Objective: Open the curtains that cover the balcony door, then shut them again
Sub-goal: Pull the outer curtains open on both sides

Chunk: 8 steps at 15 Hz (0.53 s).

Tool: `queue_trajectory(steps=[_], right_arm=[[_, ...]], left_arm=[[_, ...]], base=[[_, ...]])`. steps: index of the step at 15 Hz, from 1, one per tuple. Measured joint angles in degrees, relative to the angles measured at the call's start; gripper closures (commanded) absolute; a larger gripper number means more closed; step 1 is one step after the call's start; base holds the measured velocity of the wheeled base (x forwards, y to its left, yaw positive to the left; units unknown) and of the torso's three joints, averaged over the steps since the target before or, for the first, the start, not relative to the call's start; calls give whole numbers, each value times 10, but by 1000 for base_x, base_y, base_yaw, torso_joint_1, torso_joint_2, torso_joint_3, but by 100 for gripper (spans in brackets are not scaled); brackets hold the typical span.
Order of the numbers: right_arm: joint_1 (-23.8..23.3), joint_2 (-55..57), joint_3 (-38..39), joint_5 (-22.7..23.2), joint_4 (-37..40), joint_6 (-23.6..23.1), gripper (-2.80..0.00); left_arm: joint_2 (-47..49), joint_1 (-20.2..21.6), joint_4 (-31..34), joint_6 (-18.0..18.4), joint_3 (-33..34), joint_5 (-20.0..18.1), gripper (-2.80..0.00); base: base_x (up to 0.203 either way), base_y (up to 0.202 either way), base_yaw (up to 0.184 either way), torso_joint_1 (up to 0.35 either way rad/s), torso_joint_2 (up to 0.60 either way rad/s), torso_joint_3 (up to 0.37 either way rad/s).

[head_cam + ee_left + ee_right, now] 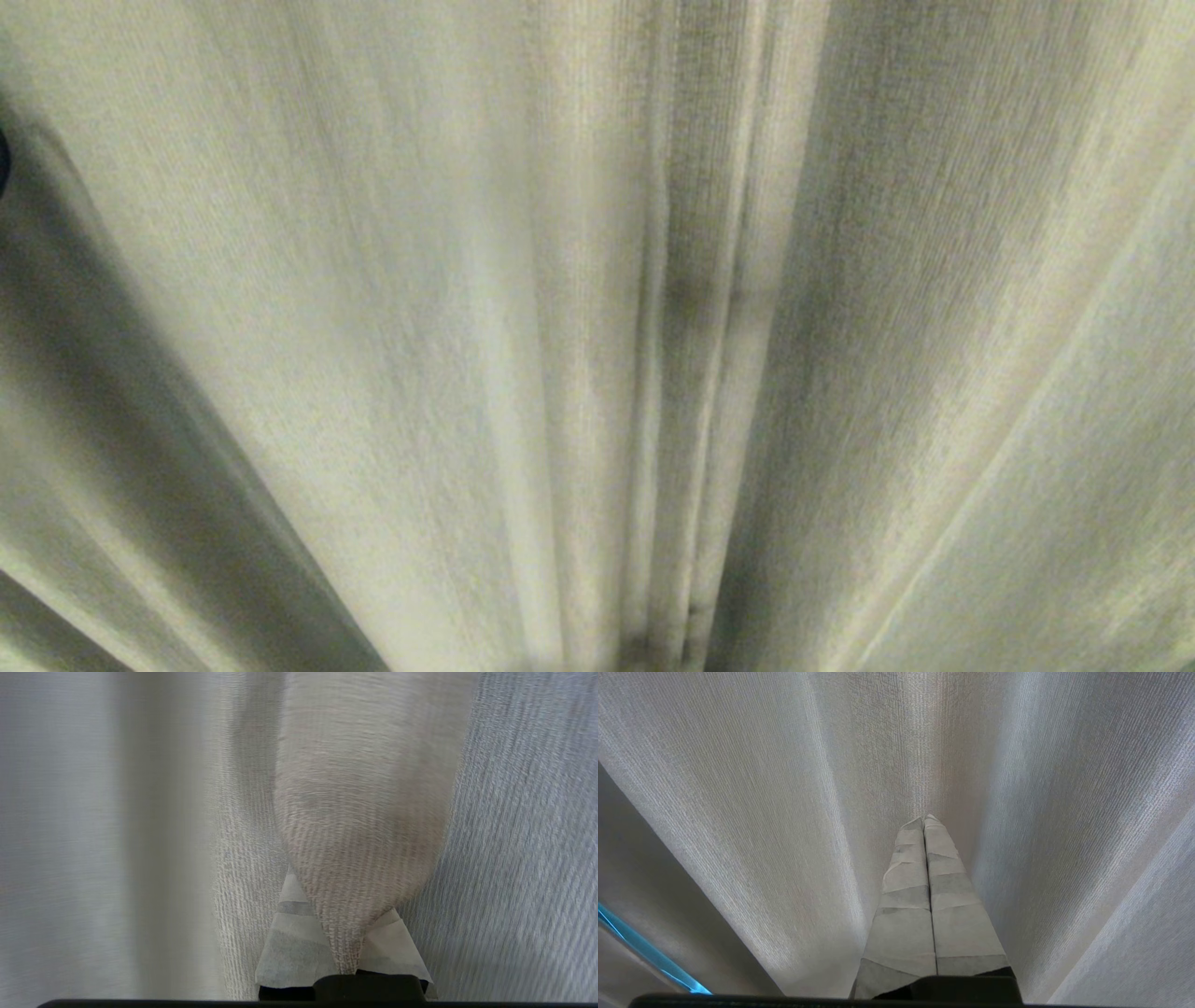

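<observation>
The curtains fill the head view from edge to edge: pale beige-grey woven fabric hanging in long pleats that fan outward, with a tight bundle of narrow folds running down the middle. Neither arm appears there; only a small dark sliver shows at the far left edge, too little to identify.

The left wrist view shows what the head view does not. The left tool is clamped on a fold of the curtain, and the woven cloth bulges out from between its tape-wrapped fingers in a rounded, puckered pleat. Around it hangs more fabric, smoother on one side and coarser-ribbed on the other.

The right wrist view shows the right tool with its wrapped fingers pressed flat together, nothing between them, the tips just at a valley between two pleats; whether they touch the cloth cannot be told. A thin bright blue strip shows at one corner, beyond the curtain's edge.
</observation>
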Motion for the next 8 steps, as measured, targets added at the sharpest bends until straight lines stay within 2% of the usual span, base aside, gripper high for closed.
queue_trajectory(steps=[4, 8], right_arm=[[0, 0, 0, 0, 0, 0, 0], [0, 0, 0, 0, 0, 0, 0]], left_arm=[[15, 65, -1, -34, -16, -8, 0], [38, 159, -9, -78, -23, -75, 0]], base=[[0, 0, 0, 0, 0, 0], [0, 0, 0, 0, 0, 0]])
